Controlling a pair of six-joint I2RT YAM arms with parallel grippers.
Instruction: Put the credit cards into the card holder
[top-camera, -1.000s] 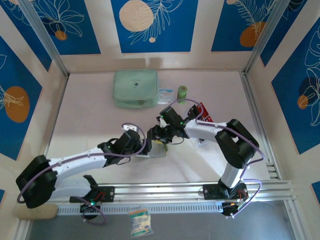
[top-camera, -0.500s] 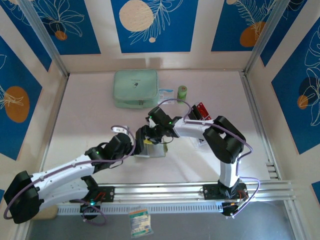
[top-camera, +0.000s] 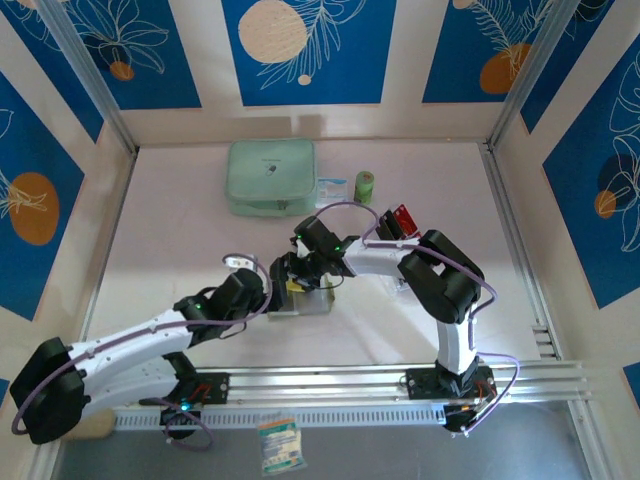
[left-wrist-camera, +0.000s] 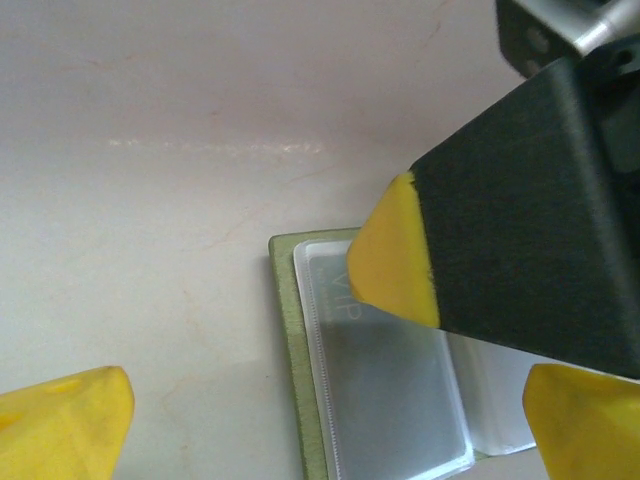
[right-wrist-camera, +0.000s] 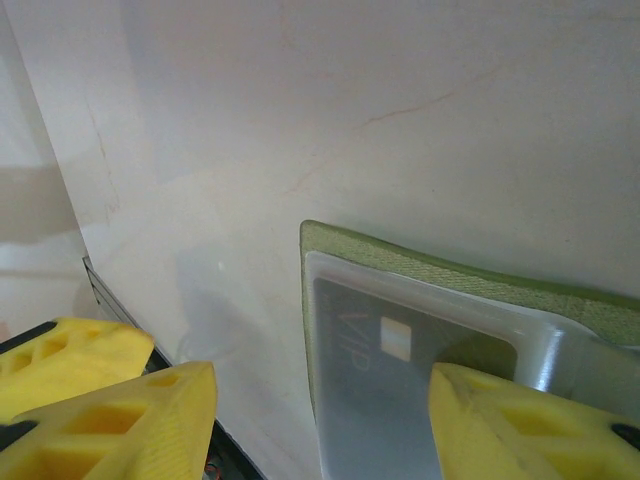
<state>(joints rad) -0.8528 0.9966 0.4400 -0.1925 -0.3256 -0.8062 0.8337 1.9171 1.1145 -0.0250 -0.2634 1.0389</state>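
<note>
The olive-green card holder (top-camera: 314, 303) lies open on the table between both arms. A dark card marked VIP (right-wrist-camera: 395, 350) sits inside its clear sleeve (left-wrist-camera: 400, 400). My right gripper (right-wrist-camera: 320, 425) is open, with one yellow fingertip (right-wrist-camera: 510, 425) resting on the sleeve over the card; that same pad (left-wrist-camera: 395, 250) shows in the left wrist view. My left gripper (left-wrist-camera: 330, 420) is open and hovers over the holder's near end, its olive edge (left-wrist-camera: 288, 340) between the tips. Red cards (top-camera: 404, 216) stand in the acrylic rack at the right.
A pale mint zip pouch (top-camera: 270, 177) lies at the back, with a small packet (top-camera: 332, 190) and a green roll (top-camera: 366, 184) beside it. Both grippers (top-camera: 285, 285) crowd the same spot. A printed packet (top-camera: 280, 445) lies below the front rail.
My right gripper has swung left onto the card holder. The left gripper pulled back slightly to the left and now hovers above the holder's left end.
</note>
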